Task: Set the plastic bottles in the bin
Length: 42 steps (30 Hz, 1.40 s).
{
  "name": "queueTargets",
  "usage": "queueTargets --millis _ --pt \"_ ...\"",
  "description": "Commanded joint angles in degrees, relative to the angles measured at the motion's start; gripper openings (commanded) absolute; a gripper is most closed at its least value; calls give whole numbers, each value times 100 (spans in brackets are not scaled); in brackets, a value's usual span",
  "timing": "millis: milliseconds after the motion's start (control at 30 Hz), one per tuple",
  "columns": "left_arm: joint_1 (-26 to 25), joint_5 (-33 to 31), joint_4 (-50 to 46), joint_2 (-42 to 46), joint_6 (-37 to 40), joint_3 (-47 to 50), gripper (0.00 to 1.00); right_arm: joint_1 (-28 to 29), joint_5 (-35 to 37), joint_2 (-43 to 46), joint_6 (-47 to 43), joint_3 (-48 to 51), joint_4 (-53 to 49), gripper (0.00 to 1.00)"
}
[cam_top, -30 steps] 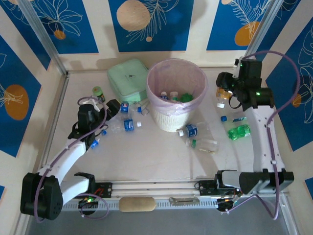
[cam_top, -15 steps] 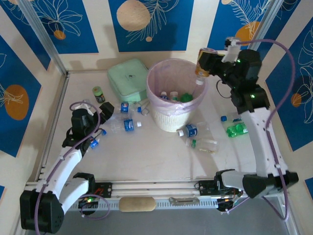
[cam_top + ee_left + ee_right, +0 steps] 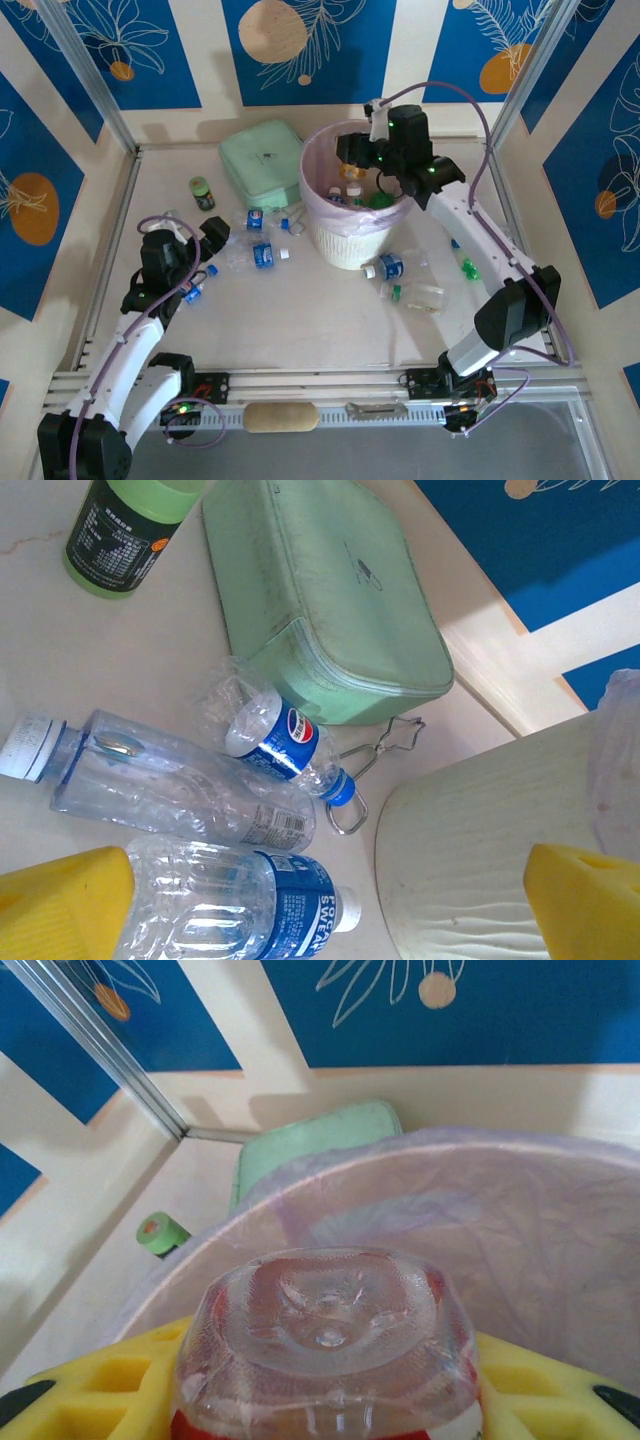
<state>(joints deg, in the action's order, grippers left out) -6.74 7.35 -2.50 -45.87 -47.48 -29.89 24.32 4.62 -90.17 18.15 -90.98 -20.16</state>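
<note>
My right gripper [image 3: 352, 162] hangs over the bin [image 3: 345, 245], shut on a clear plastic bottle with a red-orange label [image 3: 325, 1340]; its dimpled base faces the wrist camera, with the pink liner [image 3: 500, 1220] behind it. Several bottles lie inside the bin [image 3: 352, 195]. My left gripper [image 3: 213, 236] is open and well above the table left of the bin, its yellow fingers [image 3: 62, 900] either side of a blue-labelled bottle [image 3: 250, 905]. Two more bottles [image 3: 170, 785] [image 3: 285, 742] lie beyond it. Other bottles [image 3: 385, 266] [image 3: 415, 295] rest in front of the bin.
A mint-green box [image 3: 262, 160] sits behind the left bottles. A dark jar with a green lid [image 3: 202, 191] stands left of it. A metal clip [image 3: 375, 770] lies by the bin's wall [image 3: 470, 850]. A green bottle [image 3: 467, 268] peeks from behind the right arm.
The right arm has swung left from the table's right side to above the bin, carrying its bottle. The left gripper has drifted slightly left, still open.
</note>
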Motion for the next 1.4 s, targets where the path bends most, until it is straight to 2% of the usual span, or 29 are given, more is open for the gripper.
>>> queueTargets --millis 0,100,200,333,433,533,567,767,933,1033,1167,1367 --pt "77 0 -62 -16 42 89 100 90 308 -123 -230 -150 -162 46" --pt "77 -6 -42 -28 27 97 100 115 379 -240 -319 -268 -392 49" --pt "77 -17 0 -53 -21 115 100 117 418 -290 -432 -370 -552 57" --pt "81 36 90 -115 -103 141 100 117 453 -259 -465 -496 -625 75" --pt "78 39 93 -142 -108 133 100 110 401 -197 -477 -650 -667 83" --pt "77 -6 76 -133 -69 124 100 117 367 -54 -471 -725 -631 98" --pt "77 -26 62 -133 -50 111 100 117 349 5 -462 -722 -600 99" --pt "103 -277 -440 -168 463 -161 100 126 124 545 -382 -557 -465 99" --pt "163 -1229 -1544 -79 1024 -456 100 166 -34 1209 -214 131 -241 99" --pt "258 -1583 -1747 -10 1335 -422 100 187 -21 1672 -18 707 -95 99" --pt "394 -1862 -1745 -69 1246 -270 100 251 66 2339 303 1628 179 99" --pt "673 -1957 -1332 -324 904 -26 100 302 606 3311 591 2790 359 99"
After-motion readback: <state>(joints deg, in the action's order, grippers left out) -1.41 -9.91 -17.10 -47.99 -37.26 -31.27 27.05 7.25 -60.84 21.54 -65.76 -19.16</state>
